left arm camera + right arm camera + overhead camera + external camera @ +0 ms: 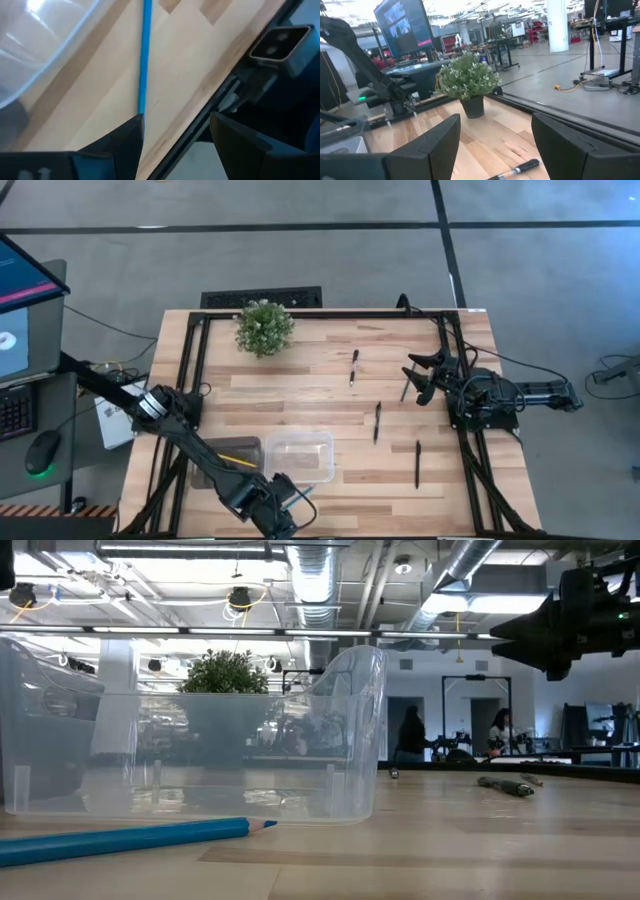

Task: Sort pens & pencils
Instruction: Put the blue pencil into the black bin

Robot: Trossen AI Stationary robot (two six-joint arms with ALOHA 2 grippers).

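– Three pens (377,422) lie out on the table (300,380). Has any been sorted?

– None, as far as the views show. The three black pens lie well apart on the bare wood between the clear bin (298,434) and the right arm. A fourth dark stick just beside the right gripper (420,380) may be another pen. The clear bin looks empty from above and from table height.

– Where is the blue pencil (145,55)?

– It lies flat on the wood near the table's front edge, just in front of the clear bin. One end lies at a fingertip of the left gripper (175,132), whose fingers stand apart and hold nothing.

– And the yellow one?

– A faint yellow streak (237,461) shows in the dark tray (225,450) beside the clear bin. It could be the yellow pencil, but it is too small to say.

– What is the right arm doing?

– It waits at the table's right side. Its fingers are spread and empty, and it faces the plant (264,327), with one pen on the wood below it.

– So how far along is the sorting?

– Early, by this evidence. At most one pencil is put away. The blue pencil appears to be the piece in hand, not yet gripped, and every pen is left to do.
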